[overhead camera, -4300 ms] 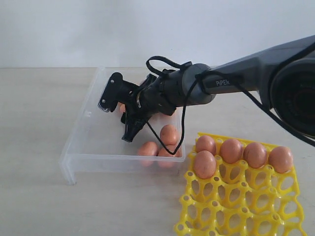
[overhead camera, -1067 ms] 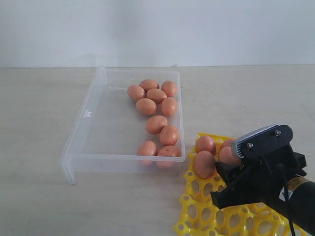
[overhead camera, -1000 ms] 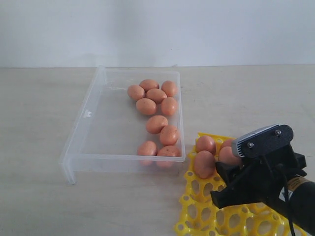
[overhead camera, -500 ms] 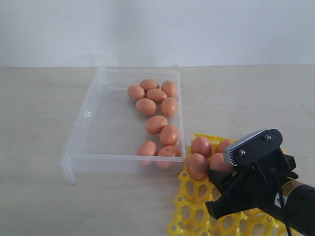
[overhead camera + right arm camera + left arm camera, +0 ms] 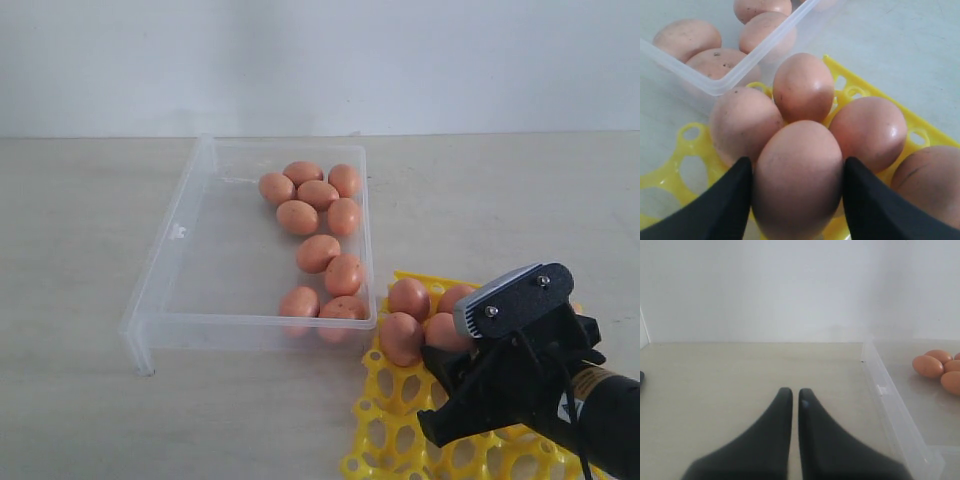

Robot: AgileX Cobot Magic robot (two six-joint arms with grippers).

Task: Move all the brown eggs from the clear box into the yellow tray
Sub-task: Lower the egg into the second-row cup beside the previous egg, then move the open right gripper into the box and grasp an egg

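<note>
Ten brown eggs (image 5: 317,253) lie along the clear box's (image 5: 190,260) tray-side wall, at least four sit at the yellow tray's (image 5: 385,400) nearest corner, the right gripper (image 5: 796,167) has its fingers (image 5: 725,200) spread around a further egg (image 5: 797,145) there, clasping it, and the left gripper (image 5: 791,395) is closed and empty.

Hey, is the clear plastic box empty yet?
Not empty: about ten orange-brown oval eggs lie inside the clear rectangular plastic box.

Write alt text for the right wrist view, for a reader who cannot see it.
A brown egg is gripped between the right gripper's two black fingers, set low among four other eggs in the yellow tray. Beyond them, the clear box's corner holds more eggs.
</note>
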